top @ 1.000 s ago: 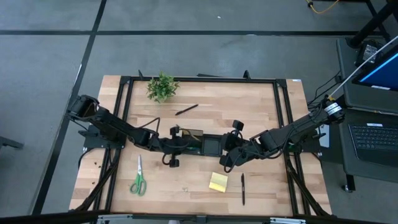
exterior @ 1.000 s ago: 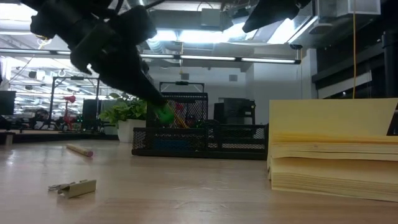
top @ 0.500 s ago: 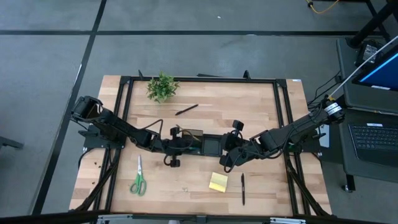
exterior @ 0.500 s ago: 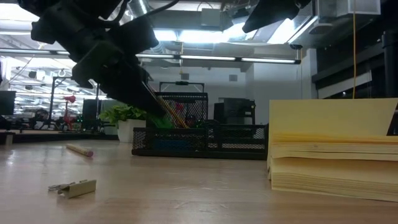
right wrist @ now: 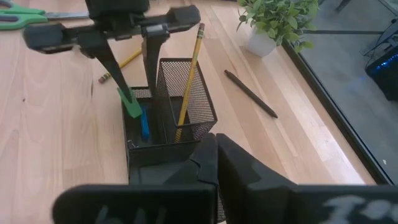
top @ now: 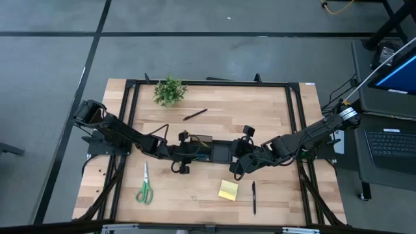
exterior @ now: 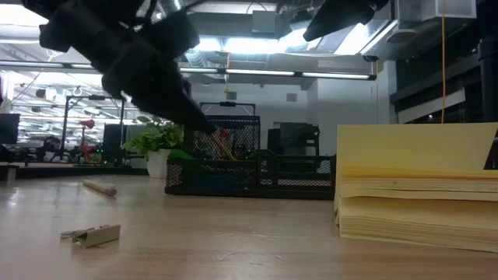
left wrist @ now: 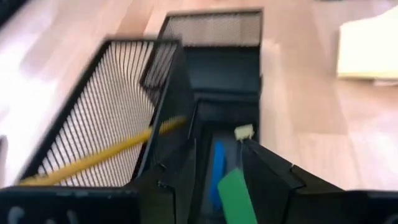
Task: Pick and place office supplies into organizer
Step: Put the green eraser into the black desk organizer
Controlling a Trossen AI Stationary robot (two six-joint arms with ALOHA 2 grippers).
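Right now the black mesh organizer [top: 209, 150] sits mid-table, and everything else is best placed from it. Over its low compartment, on the side away from the right arm, the left gripper [right wrist: 132, 93] hangs with its two fingers parted, having let go of a small green piece [right wrist: 130, 103], whose lower end dips just inside the compartment wall. Beneath that piece, a blue block [right wrist: 144, 123] lies on the compartment floor; the left wrist view shows the same green piece [left wrist: 236, 194] between the dark fingers with the blue block [left wrist: 217, 174] just beside it. One yellow pencil [right wrist: 188, 70] stands tilted in the organizer's taller mesh section, its eraser end sticking out above the rim.

On the organizer's other side the right gripper [top: 238, 166] hovers close to the tray's end, aimed at it; its fingers are closed.

Toward the table's near edge from the organizer lie the yellow sticky-note pad [top: 228, 190] and, just beside it, a black pen [top: 253, 197]. Further along that near side, on the left arm's half, are the green-handled scissors [top: 144, 187]. Beyond the organizer, toward the far edge, a second black pen [top: 194, 114] lies at a slant, and past it the small potted plant [top: 169, 90] stands near the corner. Another pencil [right wrist: 118, 67] rests flat on the wood close to the organizer's low end
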